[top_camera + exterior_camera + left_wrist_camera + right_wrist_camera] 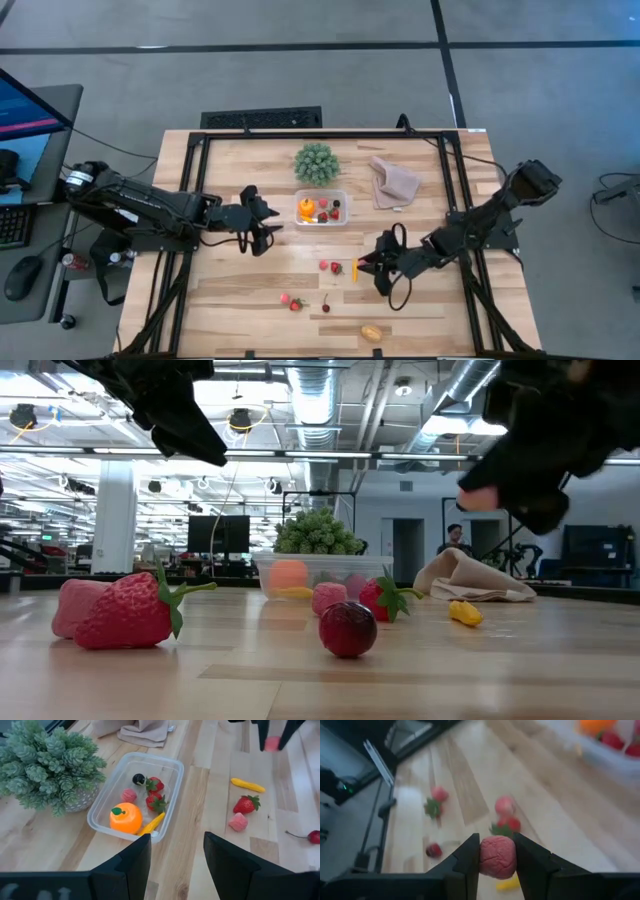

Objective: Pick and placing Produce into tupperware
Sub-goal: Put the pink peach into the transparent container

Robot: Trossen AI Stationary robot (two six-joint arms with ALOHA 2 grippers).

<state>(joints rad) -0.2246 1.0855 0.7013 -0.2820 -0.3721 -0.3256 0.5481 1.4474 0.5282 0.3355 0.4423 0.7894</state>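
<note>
The clear tupperware (321,208) stands mid-table and holds an orange (126,817), strawberries, a pink piece, a dark berry and a yellow piece. My left gripper (268,228) hovers open just left of the tupperware (170,770). My right gripper (368,266) is nearer the table's near edge, shut on a pink toy raspberry (497,857). Loose produce lies on the wood below it: a pink piece (323,265), a strawberry (337,268) and a yellow piece (354,271). More lies by the near edge: another strawberry (295,304), a cherry (324,307) and a tan piece (371,332). My right gripper pinches the pink raspberry (497,865) between its two fingers (470,857), one on each side of the piece. The fingers come from the table's right, slanting down. The piece is lifted clear of the table, seen in the low view as a pink spot (480,498) under the arm.
A green spiky plant (316,162) stands just beyond the tupperware, and a beige cloth (393,182) lies to the tupperware's right. A black frame runs along the table's edges (190,170). Bare wood lies between the tupperware and the loose produce.
</note>
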